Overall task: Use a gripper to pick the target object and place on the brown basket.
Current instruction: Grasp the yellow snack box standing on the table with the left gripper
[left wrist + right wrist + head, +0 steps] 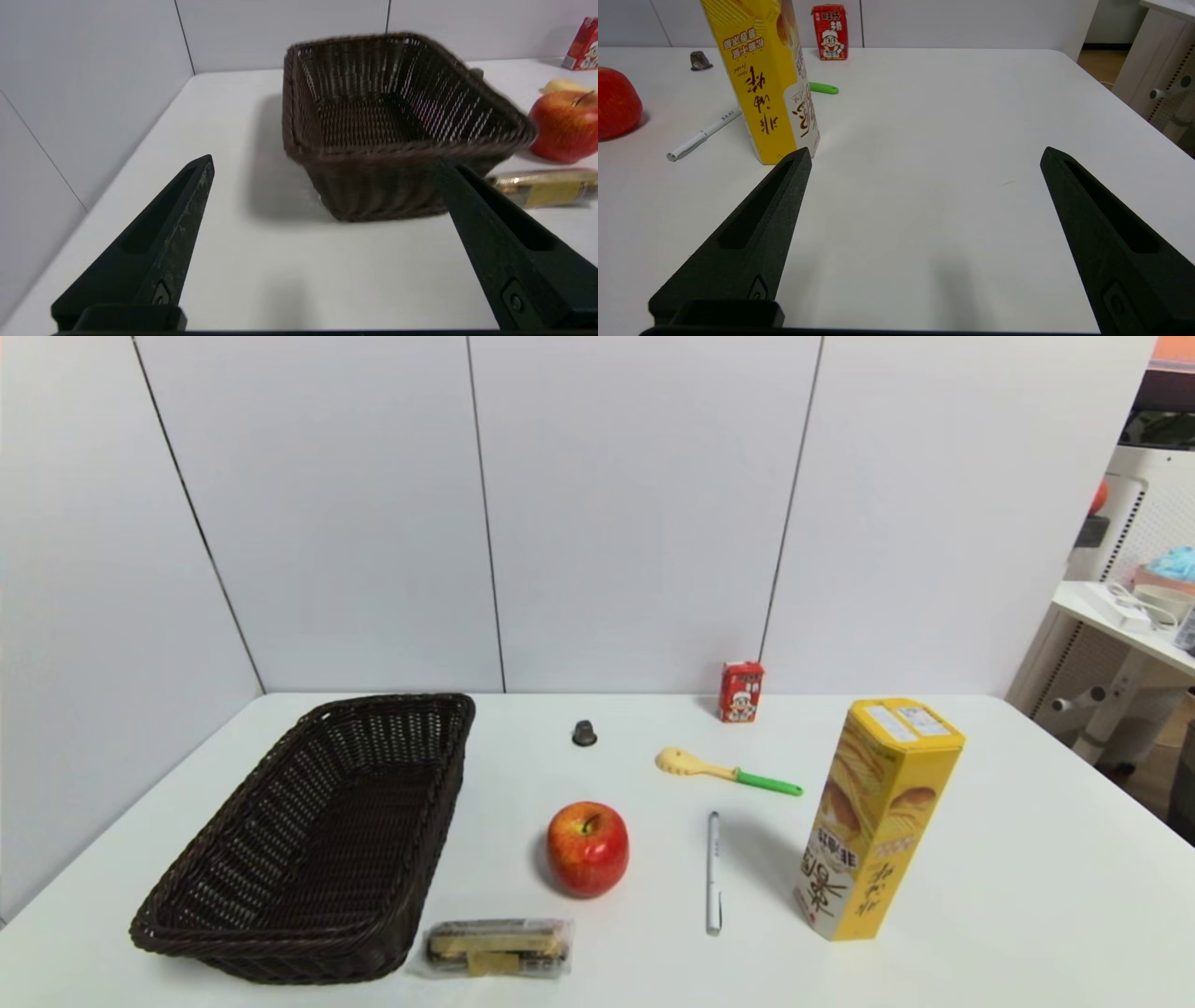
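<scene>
Both grippers, left gripper (327, 161) and right gripper (924, 156), gape, holding nothing.

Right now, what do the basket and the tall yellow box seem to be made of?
The brown basket looks like woven wicker or plastic rattan: open weave, braided rim, slight sheen. The yellow box looks like printed cardboard: sharp folded edges, glossy print, pasted white labels on top.
</scene>
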Robot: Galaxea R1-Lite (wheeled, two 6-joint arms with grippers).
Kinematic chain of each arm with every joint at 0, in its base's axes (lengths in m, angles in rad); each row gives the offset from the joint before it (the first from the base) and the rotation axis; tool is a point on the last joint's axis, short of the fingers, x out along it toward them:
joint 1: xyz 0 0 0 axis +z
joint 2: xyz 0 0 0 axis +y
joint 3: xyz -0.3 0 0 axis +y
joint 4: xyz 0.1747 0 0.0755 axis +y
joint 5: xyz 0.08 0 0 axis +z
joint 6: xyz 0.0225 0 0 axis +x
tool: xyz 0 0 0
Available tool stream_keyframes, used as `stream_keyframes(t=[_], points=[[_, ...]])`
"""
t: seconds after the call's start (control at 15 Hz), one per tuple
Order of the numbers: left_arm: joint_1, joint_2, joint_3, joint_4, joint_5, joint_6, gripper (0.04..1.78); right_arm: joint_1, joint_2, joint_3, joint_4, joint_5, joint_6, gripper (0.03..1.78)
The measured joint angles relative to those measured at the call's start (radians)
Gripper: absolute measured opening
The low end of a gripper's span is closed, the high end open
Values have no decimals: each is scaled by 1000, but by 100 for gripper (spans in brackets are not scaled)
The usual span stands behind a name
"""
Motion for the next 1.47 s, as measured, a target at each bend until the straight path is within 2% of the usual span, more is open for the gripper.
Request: stream_keyframes(t=[0.2, 0.4, 0.8, 1.07, 1.27, 1.47], points=[[-30, 205, -227, 0, -2, 48, 169, 0, 0, 0, 0, 0, 0, 170], [-117, 437, -472, 0, -4, 100, 169, 0, 0, 0, 0, 0, 0, 170], [-465, 897, -880, -6, -2, 121, 169, 0, 0, 0, 0, 0, 0, 170], [-643, 1168, -1091, -43, -10, 120, 169, 0, 0, 0, 0, 0, 0, 170], [-726, 1352, -1201, -111, -109, 118, 169, 0, 0, 0, 0, 0, 0, 170], [-772, 1502, -1269, -146, -299, 116, 169, 0, 0, 0, 0, 0, 0, 170]])
